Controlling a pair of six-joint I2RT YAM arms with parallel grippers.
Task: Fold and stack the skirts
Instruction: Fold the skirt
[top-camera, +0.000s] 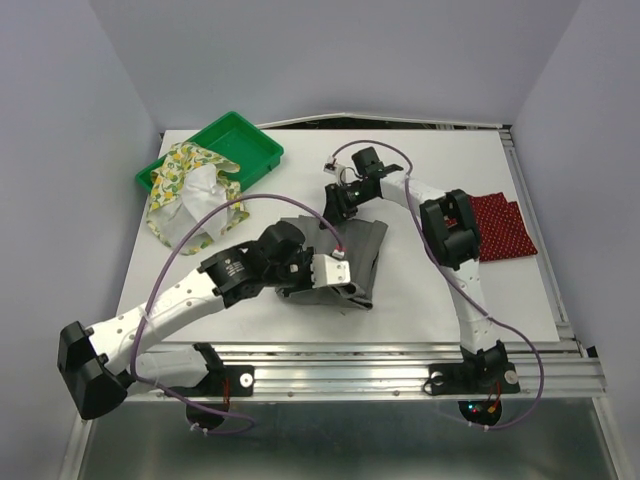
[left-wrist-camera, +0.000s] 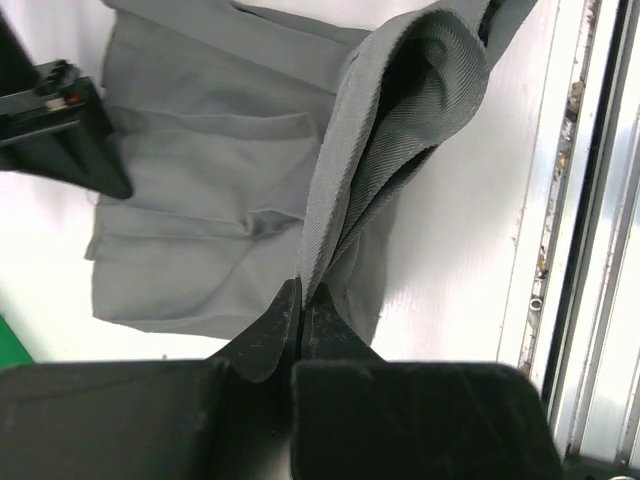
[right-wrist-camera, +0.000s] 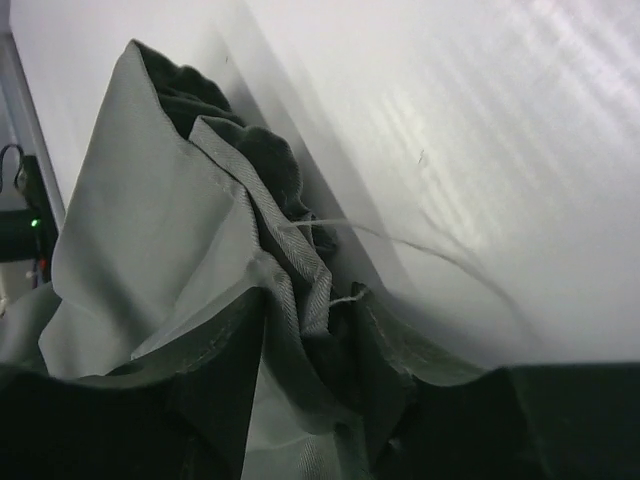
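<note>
- Table (top-camera: 420, 310): the grey skirt (top-camera: 365, 250) lies mid-table, partly lifted between the 2 arms. The red skirt (top-camera: 505, 228) sits folded at right, and the lemon skirt (top-camera: 190, 195) is heaped over the tray (top-camera: 255, 140).
- Grey skirt: light, limp twill (it sags and creases), likely best held at hem edges or corners.
- Left gripper (left-wrist-camera: 300, 300): fingers pinched tight on 1 doubled edge.
- Right gripper (right-wrist-camera: 310, 330): closing on bunched cloth, though folds hide its tips.

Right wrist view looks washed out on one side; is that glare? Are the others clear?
Right wrist view: yes, bright streaks of glare on the white table, while the right hand is dark and soft; left wrist view: grey skirt weave sharp; top external view: even light, soft shadows.
</note>
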